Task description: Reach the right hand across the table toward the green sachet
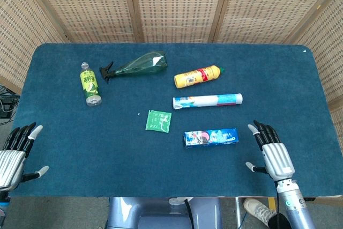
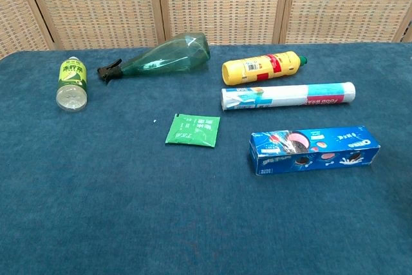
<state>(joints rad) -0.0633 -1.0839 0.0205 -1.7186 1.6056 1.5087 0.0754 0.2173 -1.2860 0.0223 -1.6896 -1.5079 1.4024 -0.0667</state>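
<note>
Two robot hands hover at the near edge of the blue table, seen only in the head view: the left hand at the near left corner and the right hand at the near right, each above the table with its fingers spread wide and holding nothing. Just beyond and left of the right hand lies a blue Oreo box on its side, well apart from the fingertips. Left of the box, near the middle of the surface, the green sachet lies flat, touching nothing, with a tiny white speck on the cloth just off its far left corner. Farther back, a roll of food wrap lies parallel to the box. Beyond it a yellow bottle with a red label lies on its side, cap pointing right. Toward the far left, a green spray bottle lies with its black nozzle pointing left, and a small green-labelled drink bottle lies beside the nozzle
</note>
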